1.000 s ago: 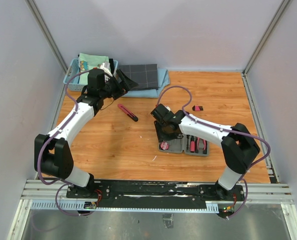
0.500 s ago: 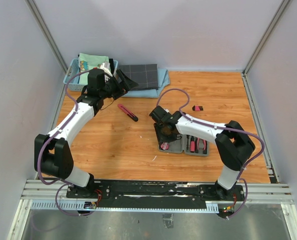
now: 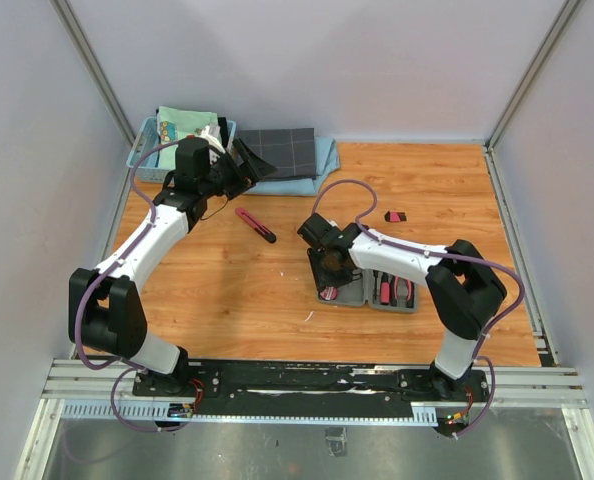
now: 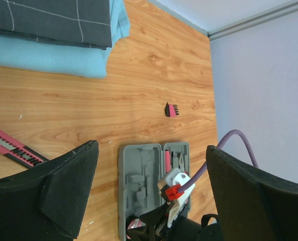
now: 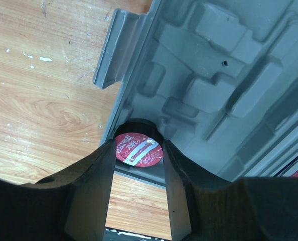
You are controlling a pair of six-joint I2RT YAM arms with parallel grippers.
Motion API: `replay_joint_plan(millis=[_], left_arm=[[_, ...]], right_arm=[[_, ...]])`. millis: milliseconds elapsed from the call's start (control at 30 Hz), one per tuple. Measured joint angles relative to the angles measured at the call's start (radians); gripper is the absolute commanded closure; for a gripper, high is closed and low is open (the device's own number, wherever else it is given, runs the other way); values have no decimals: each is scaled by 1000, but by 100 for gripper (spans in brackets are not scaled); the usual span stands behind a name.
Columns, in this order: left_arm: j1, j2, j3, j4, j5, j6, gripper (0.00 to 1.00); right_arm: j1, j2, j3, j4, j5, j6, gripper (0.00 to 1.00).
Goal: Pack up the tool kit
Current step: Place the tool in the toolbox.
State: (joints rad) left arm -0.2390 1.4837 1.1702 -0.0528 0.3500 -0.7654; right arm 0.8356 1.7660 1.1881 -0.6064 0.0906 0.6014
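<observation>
The case [image 3: 365, 287] lies open and flat on the worktop [image 3: 227, 290], right of centre, with its empty moulded half on the left. The tape [image 5: 138, 149] sits in the round pocket at that half's near corner, red label up. My right tool [image 5: 138, 146] stands over it, one finger close against each side of the roll. I cannot tell whether I am pinching it or only bracketing it.

Over the last second my right arm has come down a little further toward the case, and the fingers have drawn in slightly. The tape has not shifted in its pocket. I take that to mean it is seated, and the right tool's job there is nearly done.

A few tools [image 3: 392, 290] already fill the case's right half. The knife [image 3: 255, 224] lies loose on the worktop well to the left. A small pink-and-black piece [image 3: 396, 216] lies beyond the case, so packing is only partly done.

My left tool [image 4: 149, 191] has not moved. It hangs spread wide and empty near the cloth [image 3: 282, 150] and basket [image 3: 142, 152], with the knife close by, likely its next pick.
</observation>
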Motion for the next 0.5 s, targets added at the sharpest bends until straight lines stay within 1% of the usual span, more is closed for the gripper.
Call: replay_joint_plan(millis=[500], left_arm=[[0,0,0,0,0,-1,8]], right_arm=[[0,42,37,-25,-16,-9,58]])
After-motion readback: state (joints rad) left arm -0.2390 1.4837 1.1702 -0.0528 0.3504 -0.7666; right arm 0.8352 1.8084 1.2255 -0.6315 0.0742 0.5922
